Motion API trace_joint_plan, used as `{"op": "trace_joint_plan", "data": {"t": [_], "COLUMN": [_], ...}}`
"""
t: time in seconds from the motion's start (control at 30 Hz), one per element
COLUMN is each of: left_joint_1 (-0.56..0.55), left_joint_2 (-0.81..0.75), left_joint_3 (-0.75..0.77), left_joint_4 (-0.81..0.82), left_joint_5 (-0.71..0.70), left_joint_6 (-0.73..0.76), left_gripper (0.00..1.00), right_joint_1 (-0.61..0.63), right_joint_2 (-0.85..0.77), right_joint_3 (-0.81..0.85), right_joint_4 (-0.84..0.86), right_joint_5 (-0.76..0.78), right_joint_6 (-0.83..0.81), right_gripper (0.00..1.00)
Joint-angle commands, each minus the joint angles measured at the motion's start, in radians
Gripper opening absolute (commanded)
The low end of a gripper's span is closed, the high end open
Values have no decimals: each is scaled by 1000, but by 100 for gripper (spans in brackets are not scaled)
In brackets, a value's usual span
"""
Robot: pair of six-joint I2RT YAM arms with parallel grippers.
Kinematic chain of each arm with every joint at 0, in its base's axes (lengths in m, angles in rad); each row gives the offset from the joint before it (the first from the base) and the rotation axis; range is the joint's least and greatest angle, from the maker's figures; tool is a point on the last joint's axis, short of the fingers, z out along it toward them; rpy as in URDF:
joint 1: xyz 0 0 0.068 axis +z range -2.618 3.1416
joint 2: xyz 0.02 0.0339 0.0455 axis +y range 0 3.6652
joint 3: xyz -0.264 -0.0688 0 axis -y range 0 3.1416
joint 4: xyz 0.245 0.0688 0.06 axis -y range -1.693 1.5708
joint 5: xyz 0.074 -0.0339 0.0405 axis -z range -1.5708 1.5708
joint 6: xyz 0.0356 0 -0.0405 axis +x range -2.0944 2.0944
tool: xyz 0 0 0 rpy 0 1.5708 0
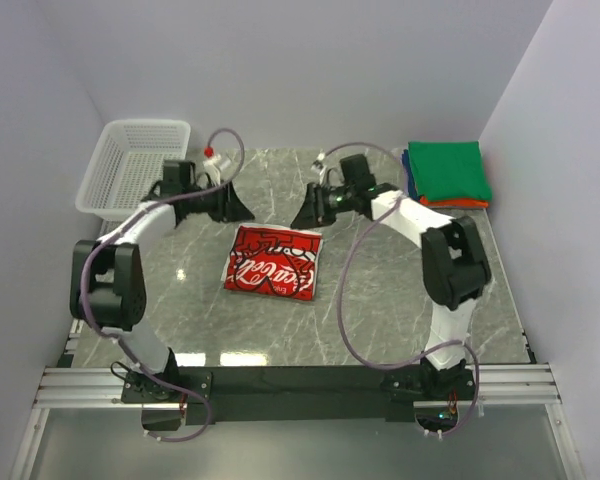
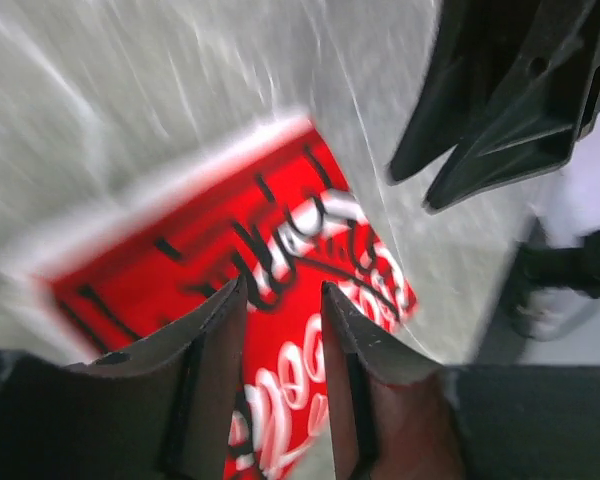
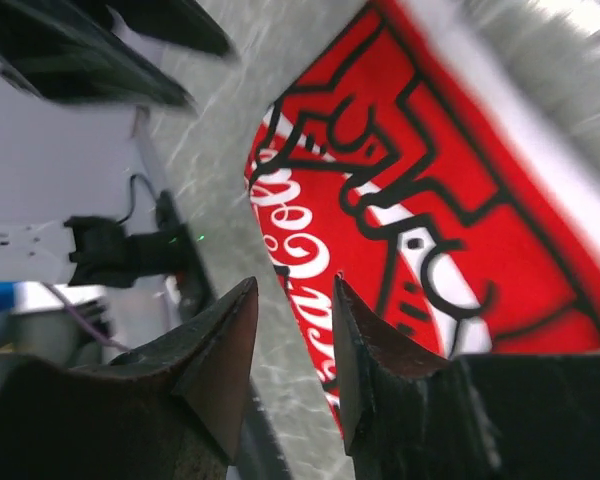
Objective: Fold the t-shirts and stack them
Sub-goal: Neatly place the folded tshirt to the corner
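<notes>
Currently folded white tee lies long axis left-right, slightly skewed; both jaws narrowly apart, empty.

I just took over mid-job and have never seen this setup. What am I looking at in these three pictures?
Two robot arms are bolted at the near edge of the table. The wide picture looks down from above and behind them; the other two come from cameras on each wrist. The left gripper and right gripper hover by a folded red-print tee, jaws slightly apart, holding nothing. A stack of folded tees, green on top, sits far right; a white mesh basket far left.
</notes>
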Motion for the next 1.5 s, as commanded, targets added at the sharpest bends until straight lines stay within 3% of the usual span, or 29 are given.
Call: {"op": "trace_joint_plan", "data": {"t": [0.0,0.23,0.4,0.57,0.7,0.8,0.9,1.13,1.37,1.47], "left_joint_1": [-29,-36,-29,-19,-19,-25,-48,-65,20,43], "left_joint_2": [80,298,462,450,239,89,39,195,392,358], "left_joint_3": [-134,-136,-40,51,25,-85,-165,-242,-239,-233], "left_joint_4": [139,340,404,410,335,345,316,329,290,255], "left_joint_5": [89,30,-32,-10,49,89,105,124,63,63], "left_joint_6": [-214,-393,-470,-467,-375,-375,-378,-416,-390,-348], "left_gripper": [41,34,28,31,36,40,41,38,35,34], "right_joint_1": [40,-11,-90,-132,-112,-75,-11,63,-26,-76], "right_joint_2": [120,353,451,468,281,134,48,198,327,309], "right_joint_3": [-45,99,246,430,258,92,-71,-182,-144,-96], "right_joint_4": [170,100,14,-118,-15,89,233,371,192,85], "right_joint_5": [-122,-21,77,86,13,-38,-78,-109,12,81], "right_joint_6": [179,237,237,139,143,204,293,406,320,237], "right_gripper": [42,38,38,36,36,36,37,37,37,37]}}
